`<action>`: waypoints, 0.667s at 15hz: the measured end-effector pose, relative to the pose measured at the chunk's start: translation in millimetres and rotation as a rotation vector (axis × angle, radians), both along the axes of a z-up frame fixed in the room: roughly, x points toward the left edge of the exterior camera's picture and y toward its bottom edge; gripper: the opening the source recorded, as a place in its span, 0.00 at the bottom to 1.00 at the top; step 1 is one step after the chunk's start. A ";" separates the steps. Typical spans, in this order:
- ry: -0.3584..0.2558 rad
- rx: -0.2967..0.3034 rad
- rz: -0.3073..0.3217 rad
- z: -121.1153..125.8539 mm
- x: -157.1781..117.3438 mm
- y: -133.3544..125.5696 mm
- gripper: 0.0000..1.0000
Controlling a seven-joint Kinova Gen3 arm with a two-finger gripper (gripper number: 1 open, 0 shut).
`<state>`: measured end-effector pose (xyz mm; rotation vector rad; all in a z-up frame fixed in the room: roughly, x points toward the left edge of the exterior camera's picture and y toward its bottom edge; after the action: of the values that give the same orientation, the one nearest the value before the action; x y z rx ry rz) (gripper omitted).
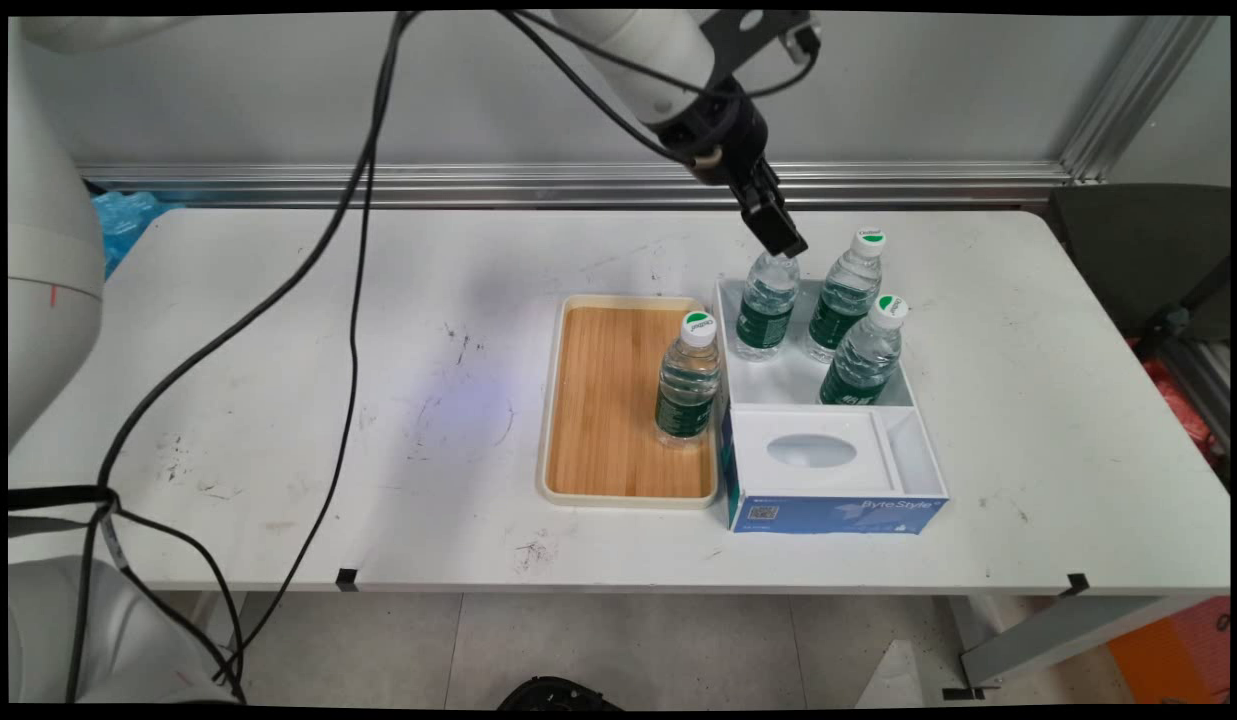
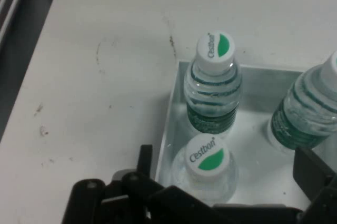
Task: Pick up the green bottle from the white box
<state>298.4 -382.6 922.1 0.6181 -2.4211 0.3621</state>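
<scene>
One bottle cap hidden by pincer in main view.

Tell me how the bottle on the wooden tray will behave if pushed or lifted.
The bottle looks full, so probably heavy for its size. Tall and narrow, it would likely tip if pushed near the cap. Low down, it may slide on the smooth tray.

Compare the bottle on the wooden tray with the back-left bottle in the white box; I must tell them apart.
The tray bottle stands alone on the wooden tray; the box bottle shares the white box with two others. The gripper, jaws open, hovers over the box bottle, not the tray bottle. Both are upright, capped, green-labelled.
</scene>
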 end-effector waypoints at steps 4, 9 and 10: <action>-0.003 0.004 0.013 -24.8 -2.8 -12.8 1.00; -0.005 0.043 0.034 -51.9 -5.4 -21.8 1.00; -0.005 0.047 0.037 -55.8 -5.8 -23.3 1.00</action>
<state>292.6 -405.9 866.4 0.6843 -2.4312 0.3231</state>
